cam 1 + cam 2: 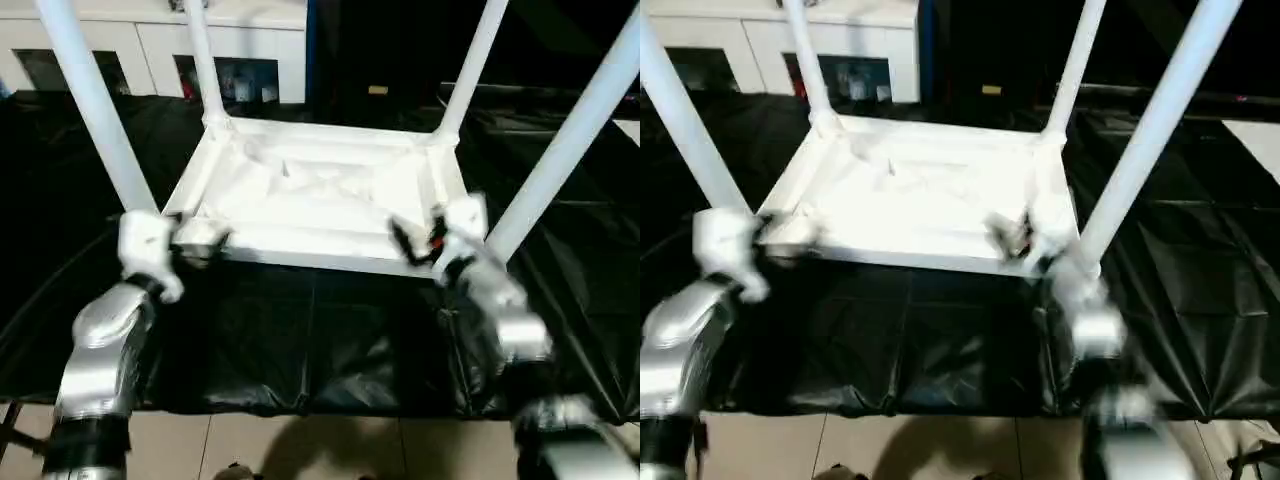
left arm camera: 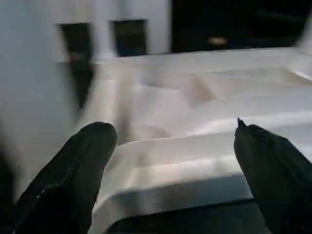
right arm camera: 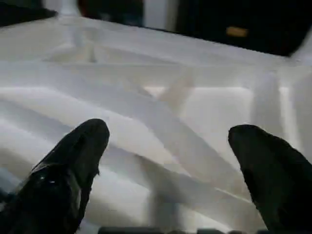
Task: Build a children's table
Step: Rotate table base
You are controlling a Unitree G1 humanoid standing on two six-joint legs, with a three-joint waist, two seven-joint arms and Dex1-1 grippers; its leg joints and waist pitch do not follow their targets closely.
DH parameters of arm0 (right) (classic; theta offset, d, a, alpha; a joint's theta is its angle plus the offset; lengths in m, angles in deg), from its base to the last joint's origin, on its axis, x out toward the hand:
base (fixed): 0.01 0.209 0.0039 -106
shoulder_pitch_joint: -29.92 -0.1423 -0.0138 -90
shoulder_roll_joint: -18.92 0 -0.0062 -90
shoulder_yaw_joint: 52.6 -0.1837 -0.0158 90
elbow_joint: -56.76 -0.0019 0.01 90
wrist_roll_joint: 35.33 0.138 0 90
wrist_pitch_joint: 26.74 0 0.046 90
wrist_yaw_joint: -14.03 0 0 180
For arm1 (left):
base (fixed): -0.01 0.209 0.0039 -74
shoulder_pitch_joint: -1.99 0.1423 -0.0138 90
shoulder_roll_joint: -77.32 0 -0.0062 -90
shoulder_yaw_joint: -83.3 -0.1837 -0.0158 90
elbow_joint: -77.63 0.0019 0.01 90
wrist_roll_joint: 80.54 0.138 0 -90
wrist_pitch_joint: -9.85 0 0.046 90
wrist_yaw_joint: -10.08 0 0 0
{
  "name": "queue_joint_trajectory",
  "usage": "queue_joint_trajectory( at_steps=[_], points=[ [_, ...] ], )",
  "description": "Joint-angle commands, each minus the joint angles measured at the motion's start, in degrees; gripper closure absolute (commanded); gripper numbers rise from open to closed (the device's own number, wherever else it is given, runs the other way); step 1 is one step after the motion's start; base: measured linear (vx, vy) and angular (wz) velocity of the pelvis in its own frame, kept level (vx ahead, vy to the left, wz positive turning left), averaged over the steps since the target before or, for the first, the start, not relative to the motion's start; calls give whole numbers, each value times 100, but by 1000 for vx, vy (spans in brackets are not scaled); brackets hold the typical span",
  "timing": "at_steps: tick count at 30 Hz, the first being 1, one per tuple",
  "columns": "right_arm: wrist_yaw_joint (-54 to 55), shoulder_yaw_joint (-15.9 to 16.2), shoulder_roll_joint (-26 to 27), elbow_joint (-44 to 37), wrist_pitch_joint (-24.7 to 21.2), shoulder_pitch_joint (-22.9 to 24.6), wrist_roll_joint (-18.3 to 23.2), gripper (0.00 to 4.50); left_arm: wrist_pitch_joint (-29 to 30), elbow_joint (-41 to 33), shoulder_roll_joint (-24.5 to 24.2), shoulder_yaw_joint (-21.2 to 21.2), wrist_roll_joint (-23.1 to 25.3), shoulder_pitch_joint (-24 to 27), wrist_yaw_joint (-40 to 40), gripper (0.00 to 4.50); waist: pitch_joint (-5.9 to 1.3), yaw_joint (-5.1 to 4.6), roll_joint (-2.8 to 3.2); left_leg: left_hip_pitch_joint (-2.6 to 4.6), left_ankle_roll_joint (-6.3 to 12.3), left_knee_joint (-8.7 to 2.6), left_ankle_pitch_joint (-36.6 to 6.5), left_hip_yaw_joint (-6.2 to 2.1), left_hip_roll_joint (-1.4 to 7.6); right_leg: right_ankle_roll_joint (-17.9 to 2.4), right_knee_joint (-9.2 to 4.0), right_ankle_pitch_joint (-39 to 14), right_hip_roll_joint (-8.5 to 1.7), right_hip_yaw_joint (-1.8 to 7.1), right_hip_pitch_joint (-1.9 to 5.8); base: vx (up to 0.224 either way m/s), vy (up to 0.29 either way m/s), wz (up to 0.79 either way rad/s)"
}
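Children's table [image 1: 320,200] white plastic, upside down, ribbed underside up; four tapered legs [image 1: 95,110] upright in corner sockets. Near rim just ahead of both grippers' fingers [image 2: 73,175].

The upturned tabletop [image 1: 310,205] is lying on the black sheet [image 1: 300,340], and four legs [image 1: 95,110] are standing up from its corners, fencing the space above it. Between the legs the ribbed underside is lying open from above. The left gripper [image 1: 200,240] is hanging at the near left corner and the right gripper [image 1: 415,245] at the near right, both spread wide. A white cabinet [image 1: 150,40] is closing off the far side.
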Motion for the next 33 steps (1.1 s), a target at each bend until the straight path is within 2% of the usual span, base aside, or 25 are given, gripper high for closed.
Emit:
queue_joint_trajectory(
  at_steps=[1, 3, 5, 6, 7, 8, 10, 11, 12, 13, 15, 16, 17, 18, 21, 23, 25, 26, 27, 28, 29, 30, 31, 32, 33],
  points=[
    [-78, 29, -39, -559, -98, 148, 96, 0, -152, -194, 100, 172, 49, 31, 399, 6, -404, -10, 122, 41, 189, -387, -1182, -40, 191, -1005, -441, -745, -358, 340, 320, 0, 0, 0],
    [-75, 97, -45, -1126, -222, 552, 82, 0, -265, -209, 287, 510, -38, -7, 860, 6, -384, -10, 124, 37, 118, -406, -1322, -48, 180, -884, -478, -886, -354, 342, 323, 0, 0, 0],
    [-76, 100, -45, -1286, -257, 669, 66, 0, -354, -181, 319, 588, -36, -31, 1005, 6, -389, -2, 109, 39, 89, -414, -1405, -57, 172, -792, -496, -1033, -363, 338, 327, 0, 0, 0],
    [-75, 104, -105, -1720, -658, 950, 55, 0, -300, 5, 324, 737, 18, -148, 1424, 6, -379, -17, 168, 42, 65, -418, -1476, -58, 162, -754, -518, -1117, -348, 338, 315, 0, 0, 0],
    [-114, 109, -121, -1777, -713, 989, 85, 0, -278, 43, 325, 767, 2, -175, 1469, 6, -374, -19, 150, 53, 63, -414, -1500, -58, 159, -719, -523, -1124, -330, 339, 310, 0, 0, 0],
    [-290, 154, -236, -2096, -1011, 1204, 196, 0, -135, 298, 245, 820, 5, -338, 1651, 6, -377, -24, 135, 30, 73, -417, -1481, -65, 142, -682, -519, -1134, -332, 335, 334, 0, 0, 0],
    [-505, 239, -356, -2411, -1220, 1400, 318, 0, -55, 655, 105, 764, -41, -561, 1546, 6, -381, 1, 120, 31, 141, -409, -1398, -67, 113, -515, -547, -1276, -338, 333, 333, 0, 0, 0],
    [-561, 281, -413, -2544, -1366, 1477, 336, 0, -86, 845, 22, 721, -19, -688, 1464, 6, -398, 3, 125, 22, 132, -415, -1334, -83, 132, -520, -526, -1217, -349, 332, 348, 0, 0, 0],
    [-592, 304, -443, -2620, -1458, 1519, 346, 0, -118, 952, -21, 704, -8, -764, 1410, 6, -401, 6, 136, 25, 135, -405, -1248, -82, 132, -525, -526, -1100, -340, 332, 328, 0, 0, 0],
    [-653, 352, -490, -2704, -1556, 1567, 351, 0, -132, 1085, -55, 683, -74, -861, 1209, 6, -403, -3, 118, 22, 140, -409, -1232, -80, 134, -552, -522, -1047, -342, 334, 330, 0, 0, 0],
    [-804, 489, -640, -2933, -1854, 1726, 341, 0, -125, 1590, -249, 584, 19, -1162, 1002, 6, -406, -5, 129, 20, 120, -402, -1178, -78, 134, -619, -513, -982, -360, 338, 330, 0, 0, 0],
    [-804, 489, -640, -2933, -1854, 1726, 341, 0, -125, 1590, -249, 584, 19, -1162, 1002, 6, -410, 2, 130, 26, 124, -396, -1164, -78, 137, -650, -503, -908, -367, 339, 334, 0, 0, 0],
    [-876, 528, -704, -2998, -1937, 1803, 350, 0, -148, 1817, -325, 564, 22, -1308, 896, 6, -411, -6, 108, 12, 138, -394, -1130, -75, 136, -665, -505, -871, -372, 341, 342, 0, 0, 0],
    [-931, 532, -752, -3100, -2092, 1889, 380, 0, -178, 2072, -411, 535, 43, -1478, 822, 6, -414, -1, 112, 15, 161, -382, -1052, -71, 118, -680, -502, -806, -360, 341, 339, 0, 0, 0],
    [-971, 531, -867, -3282, -2321, 2025, 387, 0, -223, 2667, -572, 477, -30, -1904, 453, 6, -429, 24, 131, 28, 150, -378, -954, -78, 144, -775, -462, -608, -387, 338, 344, 0, 0, 0],
    [-922, 505, -880, -3312, -2393, 2025, 368, 0, -201, 2951, -614, 475, -124, -2109, 148, 6, -424, 32, 135, 43, 137, -373, -995, -62, 118, -785, -493, -713, -386, 335, 334, 0, 0, 0],
    [-862, 477, -883, -3315, -2475, 2001, 345, 0, -195, 3241, -655, 475, -221, -2314, -174, 6, -417, 36, 127, 43, 102, -382, -1044, -67, 134, -828, -493, -771, -406, 336, 337, 0, 0, 0],
    [-751, 465, -866, -3181, -2569, 1883, 265, 0, -204, 3600, -693, 487, -405, -2561, -757, 6, -406, 29, 125, 38, 97, -383, -1057, -60, 121, -824, -515, -820, -403, 337, 333, 0, 0, 0],
    [-678, 469, -841, -2972, -2655, 1725, 180, 0, -192, 3866, -700, 517, -668, -2732, -1584, 6, -425, 35, 105, 43, 68, -384, -1033, -66, 123, -831, -491, -834, -415, 340, 350, 0, 0, 0],
    [-678, 469, -841, -2972, -2655, 1725, 180, 0, -192, 3866, -700, 517, -668, -2732, -1584, 6, -411, 46, 104, 55, 64, -386, -1003, -61, 110, -831, -513, -906, -424, 342, 330, 0, 0, 0],
    [-674, 470, -839, -2950, -2663, 1708, 171, 0, -188, 3889, -699, 521, -698, -2746, -1679, 6, -425, 53, 126, 66, 19, -390, -1015, -64, 143, -911, -484, -879, -436, 348, 330, 0, 0, 0],
    [-588, 444, -788, -2698, -2664, 1549, 112, 0, 135, 3927, -731, 441, -894, -2773, -2549, 6, -418, 68, 124, 60, 4, -388, -1003, -60, 155, -976, -464, -729, -436, 349, 329, 0, 0, 0],
    [-578, 439, -776, -2596, -2670, 1486, 101, 0, 335, 3921, -745, 409, -972, -2776, -2858, 6, -431, 76, 97, 56, 10, -388, -897, -52, 153, -1046, -432, -602, -453, 353, 332, 0, 0, 0],
    [-561, 470, -774, -2401, -2629, 1374, 27, 0, 622, 3882, -785, 316, -1066, -2758, -3380, 6, -433, 90, 117, 77, -2, -388, -874, -46, 160, -1094, -424, -571, -456, 353, 320, 0, 0, 0],
    [-561, 470, -774, -2401, -2629, 1374, 27, 0, 622, 3882, -785, 316, -1066, -2758, -3380, 6, -427, 106, 126, 78, -14, -384, -838, -35, 160, -1148, -418, -515, -452, 356, 312, 0, 0, 0]
  ],
)
